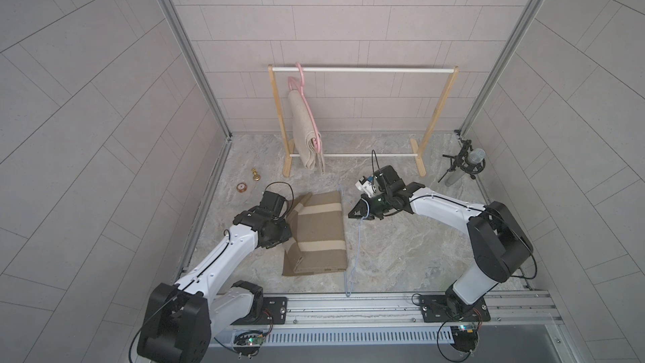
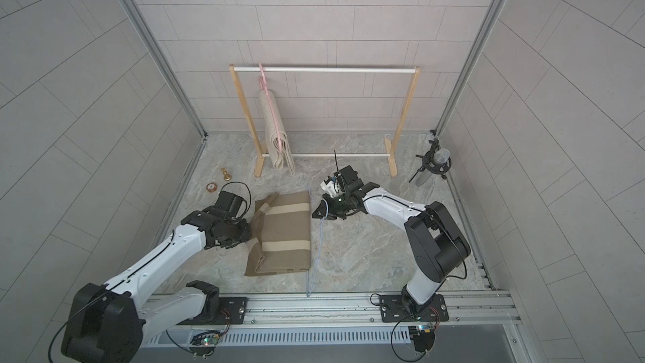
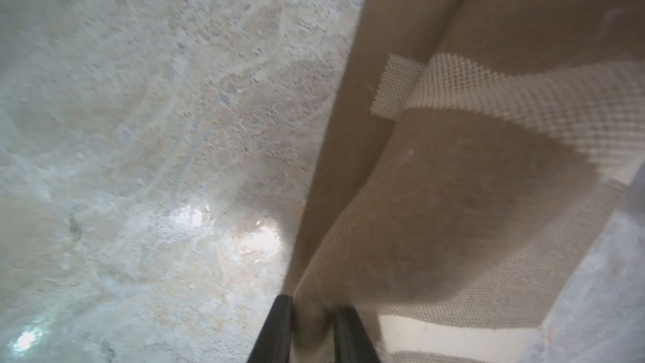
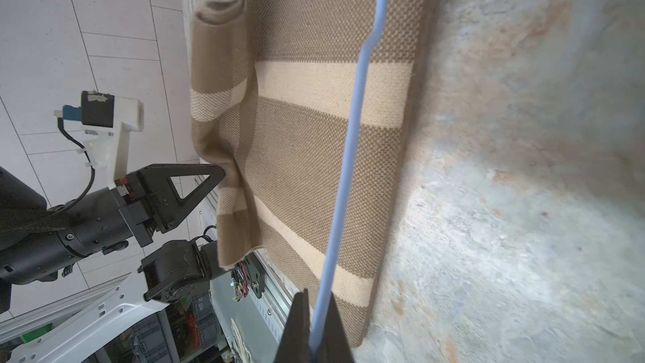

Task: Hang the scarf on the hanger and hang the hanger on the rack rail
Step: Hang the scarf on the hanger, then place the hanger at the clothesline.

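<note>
**Hazards at this stage**

1. The left claw (image 3: 310, 312) stood at the left edge of the scarf (image 1: 319, 232). Its jaws were set slightly apart, with a raised fold of cloth filling the gap. This read as a grip on the edge, though its firmness could not be judged. The pinch appeared to take only the upper layers. A lift from here could therefore peel those layers away and leave the rest on the counter (image 1: 401, 249), or let the fold slip free.

2. The scarf lay folded flat on the counter between the two arms, its left edge pulled up and creased. It was not yet on the hanger (image 4: 352, 127). If it were raised by one edge, the folded stack would likely open and hang unevenly, which would make threading harder.

3. The thin blue hanger ran along the scarf's right edge and crossed over the cloth in the right wrist view. If the scarf were pulled, friction could drag the hanger with it. The hanger's near end reached the front rail (a likely snag point).

4. The right claw (image 4: 316, 312) was closed on the hanger's wire. A wire this thin would probably pivot between the jaws under the scarf's weight and tip the cloth off.
</note>
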Action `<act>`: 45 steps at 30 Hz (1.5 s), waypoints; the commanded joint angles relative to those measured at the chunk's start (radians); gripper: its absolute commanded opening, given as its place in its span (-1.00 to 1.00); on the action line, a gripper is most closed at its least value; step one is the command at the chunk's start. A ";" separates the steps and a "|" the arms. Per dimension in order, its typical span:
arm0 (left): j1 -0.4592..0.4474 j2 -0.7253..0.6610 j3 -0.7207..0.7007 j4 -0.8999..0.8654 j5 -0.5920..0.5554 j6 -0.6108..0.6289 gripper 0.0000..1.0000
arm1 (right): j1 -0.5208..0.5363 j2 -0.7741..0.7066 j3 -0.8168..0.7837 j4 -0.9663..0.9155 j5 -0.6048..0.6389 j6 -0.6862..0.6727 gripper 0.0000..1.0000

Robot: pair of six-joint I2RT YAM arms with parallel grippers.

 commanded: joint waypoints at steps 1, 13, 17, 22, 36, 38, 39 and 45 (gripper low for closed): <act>0.025 -0.016 0.008 -0.026 -0.080 -0.016 -0.48 | -0.019 -0.024 -0.004 -0.077 0.076 -0.067 -1.00; 0.023 -0.136 0.084 0.011 0.236 0.147 -0.11 | -0.102 -0.067 0.001 -0.166 0.033 -0.134 -1.00; -0.069 -0.185 0.096 0.076 0.431 0.148 -0.01 | -0.143 -0.081 0.013 -0.230 0.021 -0.177 -1.00; -0.329 -0.199 0.072 0.277 0.512 0.075 0.19 | -0.190 -0.109 0.008 -0.246 -0.017 -0.179 -1.00; -0.612 0.187 0.170 0.705 0.539 -0.019 0.36 | -0.203 -0.133 -0.009 -0.193 -0.037 -0.107 -1.00; -0.643 0.258 0.198 0.729 0.538 -0.024 0.36 | -0.202 -0.139 -0.017 -0.169 -0.041 -0.088 -1.00; -0.656 0.288 0.207 0.745 0.536 -0.030 0.36 | -0.202 -0.143 -0.022 -0.159 -0.042 -0.079 -1.00; -0.674 0.428 0.245 0.839 0.518 -0.084 0.26 | -0.203 -0.161 -0.044 -0.113 -0.045 -0.039 -1.00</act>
